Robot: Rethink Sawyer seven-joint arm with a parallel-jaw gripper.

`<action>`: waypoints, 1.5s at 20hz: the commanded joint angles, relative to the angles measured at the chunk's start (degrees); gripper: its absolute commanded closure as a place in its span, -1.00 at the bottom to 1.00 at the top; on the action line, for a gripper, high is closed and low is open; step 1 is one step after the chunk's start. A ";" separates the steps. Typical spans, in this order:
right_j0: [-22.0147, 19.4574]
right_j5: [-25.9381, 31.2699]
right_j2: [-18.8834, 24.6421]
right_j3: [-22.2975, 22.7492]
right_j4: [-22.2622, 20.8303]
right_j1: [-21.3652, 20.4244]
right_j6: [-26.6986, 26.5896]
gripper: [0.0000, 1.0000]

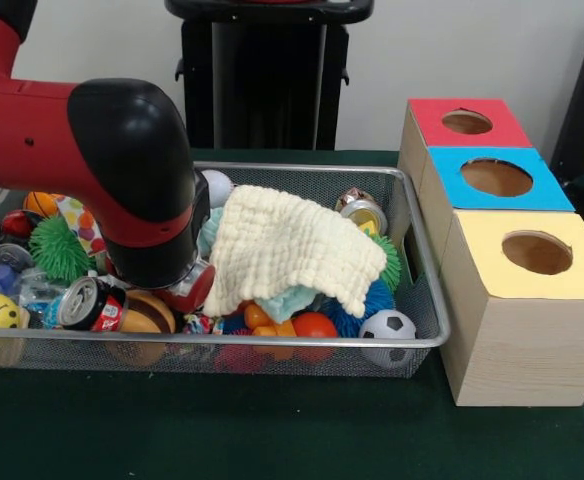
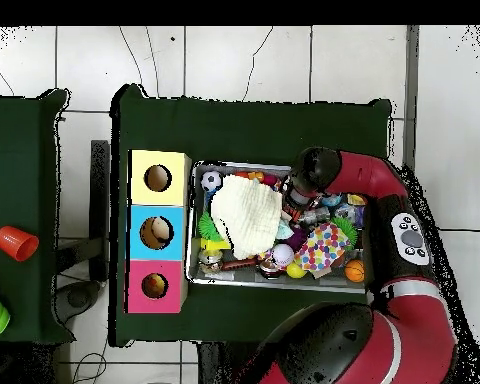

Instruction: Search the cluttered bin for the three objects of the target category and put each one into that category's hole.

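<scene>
Wire bin (image 1: 427, 335) of toys, no legible labels, cloth (image 1: 292, 245), gripper (image 1: 177, 285) state unclear

The big red and black arm (image 1: 92, 160) bends down low from the left side of the front view. Its black end points straight down. The tool is hidden under it, so its state cannot be seen.

No readable text here.
I see print on the soda can (image 1: 84, 303), but I can't make out any of it.
</scene>
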 commanded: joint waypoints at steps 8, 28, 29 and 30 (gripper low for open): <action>1.05 9.32 4.41 0.89 2.16 -1.41 -13.30 1.00; 5.62 14.91 2.16 5.66 6.35 -11.97 -4.36 1.00; 5.83 14.77 1.99 5.88 6.55 -12.24 -4.12 1.00; 6.11 14.17 1.88 6.82 7.16 -12.75 -3.27 1.00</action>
